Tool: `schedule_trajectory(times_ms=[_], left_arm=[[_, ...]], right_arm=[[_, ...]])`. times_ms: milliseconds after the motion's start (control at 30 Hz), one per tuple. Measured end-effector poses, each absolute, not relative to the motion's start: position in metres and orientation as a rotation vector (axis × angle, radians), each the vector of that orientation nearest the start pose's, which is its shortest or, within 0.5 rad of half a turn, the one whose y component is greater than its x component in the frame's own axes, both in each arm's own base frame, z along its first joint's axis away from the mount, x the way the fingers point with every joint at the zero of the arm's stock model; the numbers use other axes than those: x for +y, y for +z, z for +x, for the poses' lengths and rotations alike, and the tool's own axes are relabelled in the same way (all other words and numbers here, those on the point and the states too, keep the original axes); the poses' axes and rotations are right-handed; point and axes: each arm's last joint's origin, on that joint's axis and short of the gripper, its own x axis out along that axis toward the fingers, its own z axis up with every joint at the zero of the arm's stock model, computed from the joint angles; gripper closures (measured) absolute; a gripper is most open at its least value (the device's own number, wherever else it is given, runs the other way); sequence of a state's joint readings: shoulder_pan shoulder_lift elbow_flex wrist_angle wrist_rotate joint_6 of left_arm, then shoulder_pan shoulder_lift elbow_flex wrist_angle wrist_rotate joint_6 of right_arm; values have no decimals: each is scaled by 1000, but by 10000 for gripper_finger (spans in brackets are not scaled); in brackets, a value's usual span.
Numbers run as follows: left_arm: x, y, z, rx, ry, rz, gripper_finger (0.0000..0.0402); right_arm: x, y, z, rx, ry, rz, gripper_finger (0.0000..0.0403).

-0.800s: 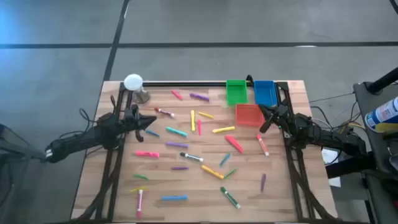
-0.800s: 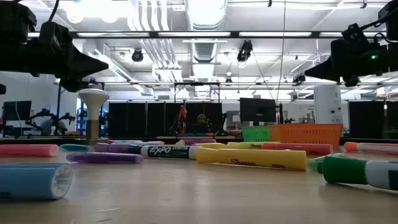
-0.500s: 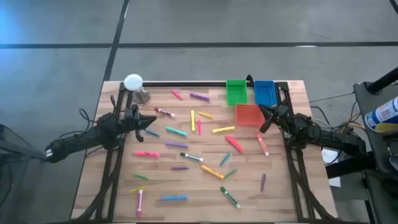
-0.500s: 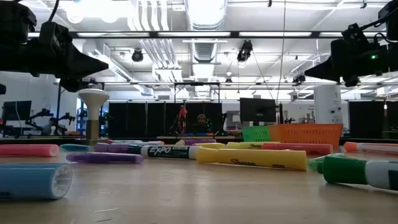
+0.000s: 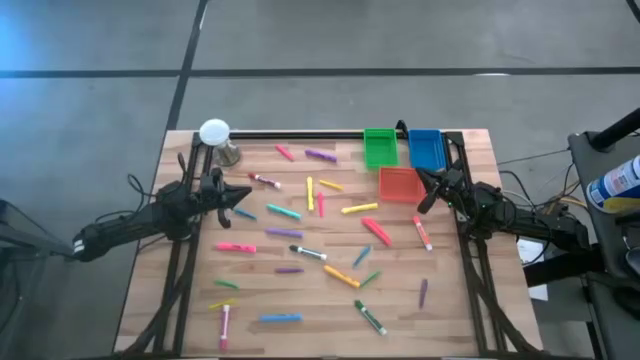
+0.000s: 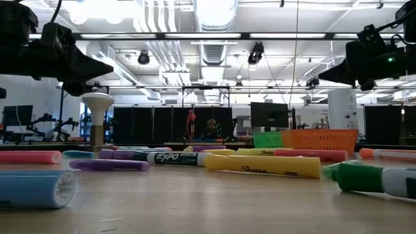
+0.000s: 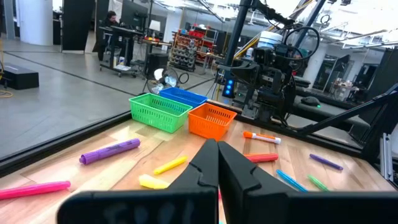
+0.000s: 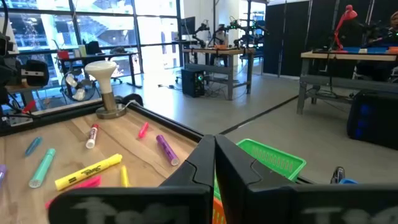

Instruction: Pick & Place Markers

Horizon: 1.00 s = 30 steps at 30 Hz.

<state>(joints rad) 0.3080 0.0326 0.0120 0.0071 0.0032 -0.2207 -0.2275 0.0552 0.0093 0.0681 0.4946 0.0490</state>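
Many short capped markers in pink, yellow, orange, green, blue and purple lie flat and scattered over the wooden table. In the low view a yellow marker, a light-blue one and a green one lie nearest. My left gripper hovers above the table's left side, shut and empty; its fingers meet in the left wrist view. My right gripper hovers at the right side beside the orange bin, shut and empty, as the right wrist view shows.
Green bin and blue bin stand at the far edge, the orange bin just in front of them. A white-topped lamp-like stand sits at the far left corner. A black rail runs along the far edge.
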Motion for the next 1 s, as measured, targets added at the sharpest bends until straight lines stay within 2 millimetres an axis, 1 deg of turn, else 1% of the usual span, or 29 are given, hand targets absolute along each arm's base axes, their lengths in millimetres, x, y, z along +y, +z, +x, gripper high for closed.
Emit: schedule_trajectory(times_ms=[633,800,867,933,1000], left_arm=[[30,166,94,-20,305,-221,401],[30,166,94,-20,305,-221,401],[30,166,94,-21,305,-221,401],[30,166,94,-20,305,-221,401],[30,166,94,-20,305,-221,401]], right_arm=[[-35,169,91,-41,-721,50,394],[-35,173,91,-73,-721,30,394],[-35,174,91,-99,-708,61,394],[-34,177,92,-156,-673,148,394],[-33,179,93,-197,-603,225,394]])
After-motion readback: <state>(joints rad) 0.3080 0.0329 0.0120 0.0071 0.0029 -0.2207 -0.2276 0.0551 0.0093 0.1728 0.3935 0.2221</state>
